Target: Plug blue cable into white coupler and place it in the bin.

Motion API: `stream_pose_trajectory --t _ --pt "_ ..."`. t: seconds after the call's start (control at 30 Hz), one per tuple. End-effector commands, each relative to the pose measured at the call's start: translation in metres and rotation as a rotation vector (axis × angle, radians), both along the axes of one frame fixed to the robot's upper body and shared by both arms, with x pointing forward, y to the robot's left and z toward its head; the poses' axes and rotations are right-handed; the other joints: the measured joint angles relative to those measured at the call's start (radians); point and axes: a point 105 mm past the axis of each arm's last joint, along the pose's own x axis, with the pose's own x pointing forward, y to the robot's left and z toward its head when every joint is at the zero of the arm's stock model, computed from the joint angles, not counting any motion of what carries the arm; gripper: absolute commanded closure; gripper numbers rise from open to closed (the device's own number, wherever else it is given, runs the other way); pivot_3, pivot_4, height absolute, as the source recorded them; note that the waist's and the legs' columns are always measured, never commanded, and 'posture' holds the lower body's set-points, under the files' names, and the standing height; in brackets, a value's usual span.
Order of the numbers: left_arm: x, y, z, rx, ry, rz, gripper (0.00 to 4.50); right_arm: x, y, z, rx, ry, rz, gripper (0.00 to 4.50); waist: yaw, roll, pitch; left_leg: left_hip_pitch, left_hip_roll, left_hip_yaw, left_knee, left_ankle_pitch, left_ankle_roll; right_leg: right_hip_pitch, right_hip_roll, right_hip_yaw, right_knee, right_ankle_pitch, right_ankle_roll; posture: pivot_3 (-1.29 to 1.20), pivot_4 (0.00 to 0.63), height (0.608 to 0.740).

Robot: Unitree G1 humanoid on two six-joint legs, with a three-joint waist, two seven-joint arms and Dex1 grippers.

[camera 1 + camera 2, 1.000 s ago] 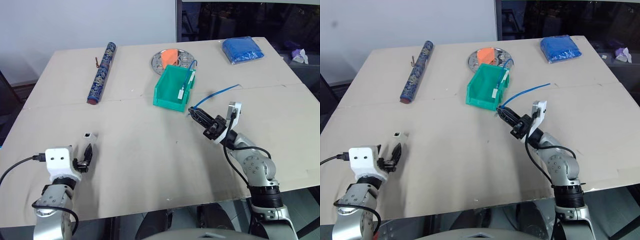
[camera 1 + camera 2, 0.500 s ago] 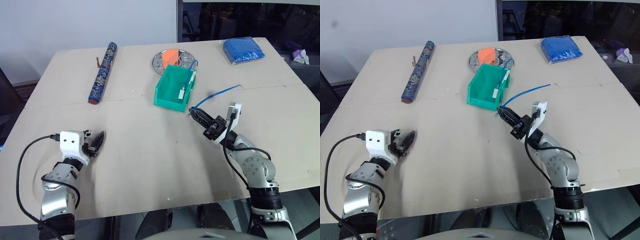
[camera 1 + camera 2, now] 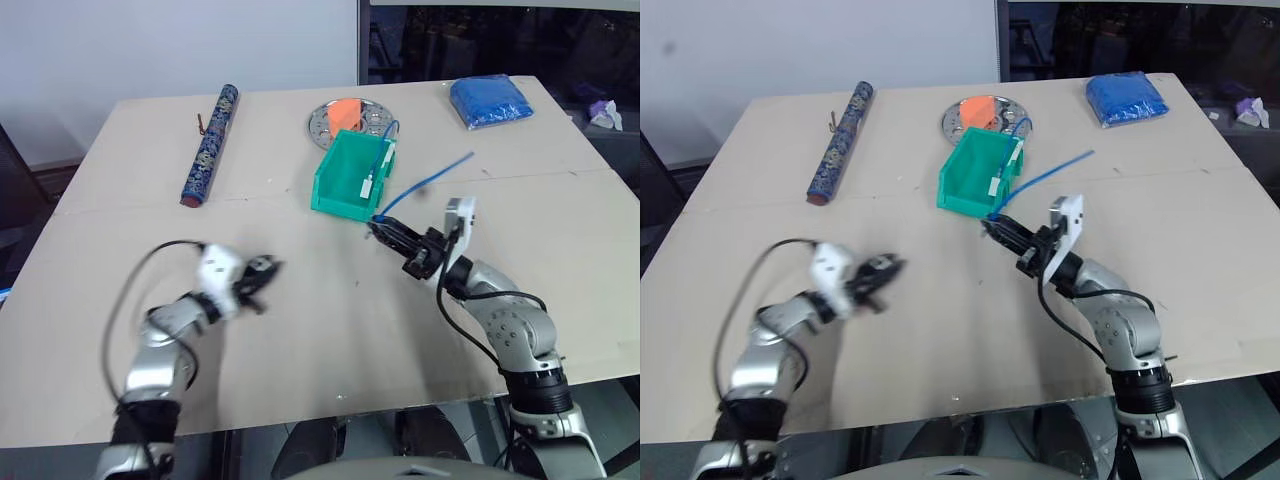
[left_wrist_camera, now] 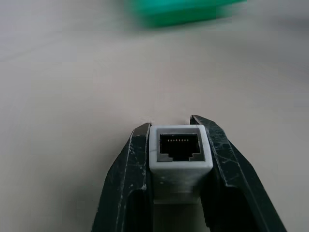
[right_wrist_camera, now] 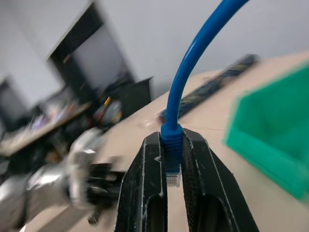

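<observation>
Left wrist view shows you your left gripper [image 4: 178,126] clamping the white coupler [image 4: 179,147], right wrist view your right gripper [image 5: 171,137] pinching the blue cable [image 5: 193,63].

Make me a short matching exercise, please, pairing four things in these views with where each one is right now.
Things:
1. white coupler
2. blue cable
3. bin
4. patterned tube

Places:
A. lying on the table's far left part
B. clamped in the left tool
C. standing on the table just in front of the round metal plate
D. gripped at its plug end by the right tool

Pairs: 1-B, 2-D, 3-C, 4-A
</observation>
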Motion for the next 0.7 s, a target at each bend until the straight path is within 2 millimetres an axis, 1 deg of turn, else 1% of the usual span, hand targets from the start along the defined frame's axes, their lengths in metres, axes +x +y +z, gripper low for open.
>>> stream_pose_trajectory --t 0.03,0.13,0.27,0.37,0.5,0.6,0.7 --pt "-0.007 -0.037 0.004 0.070 -0.014 -0.332 3.88 -0.011 0.011 0.005 -0.089 -0.131 0.112 4.50 -0.010 0.000 0.000 0.000 0.000 -0.001 0.000 0.000 0.000 -0.001 0.000 0.000 0.000 0.000 0.000 0.00 0.150 0.740" --pt "-0.007 -0.057 0.003 0.122 -0.001 -0.529 3.88 -0.013 0.014 -0.002 -0.153 -0.179 0.158 4.50 -0.027 0.000 0.000 0.000 0.000 -0.002 -0.001 0.000 0.000 -0.001 0.000 -0.001 0.000 0.000 0.000 0.00 0.150 0.740" --pt "0.002 -0.065 -0.005 0.219 0.003 -0.655 3.88 -0.012 0.009 -0.015 -0.218 -0.223 0.183 4.50 -0.030 -0.001 0.000 0.000 -0.002 -0.004 0.000 0.000 0.000 -0.002 0.000 -0.002 -0.001 0.000 0.000 0.00 0.150 0.740" --pt "0.008 -0.069 -0.007 0.243 0.008 -0.696 3.88 -0.009 0.005 -0.029 -0.268 -0.225 0.172 4.50 -0.025 -0.001 0.000 -0.001 -0.003 -0.006 0.003 0.000 0.000 -0.002 0.000 -0.004 -0.001 0.000 0.000 0.00 0.150 0.740" --pt "0.010 -0.072 -0.011 0.255 0.024 -0.728 3.88 -0.009 0.002 -0.049 -0.326 -0.217 0.169 4.50 -0.023 -0.001 0.000 -0.001 -0.003 -0.007 0.008 0.000 0.000 -0.002 0.000 -0.003 0.001 0.000 0.000 0.00 0.150 0.740" --pt "0.011 -0.074 -0.013 0.252 0.026 -0.735 3.88 -0.005 0.002 -0.057 -0.339 -0.212 0.130 4.50 -0.022 -0.002 0.000 -0.002 -0.004 -0.010 0.009 0.000 0.000 -0.001 0.000 -0.004 0.001 0.000 0.001 0.00 0.150 0.740" --pt "0.011 -0.075 -0.013 0.240 0.027 -0.740 3.88 -0.001 0.002 -0.061 -0.342 -0.221 0.108 4.50 -0.022 -0.002 0.000 -0.002 -0.005 -0.011 0.010 0.000 0.000 -0.001 -0.001 -0.004 0.001 0.001 0.002 0.00 0.150 0.740"
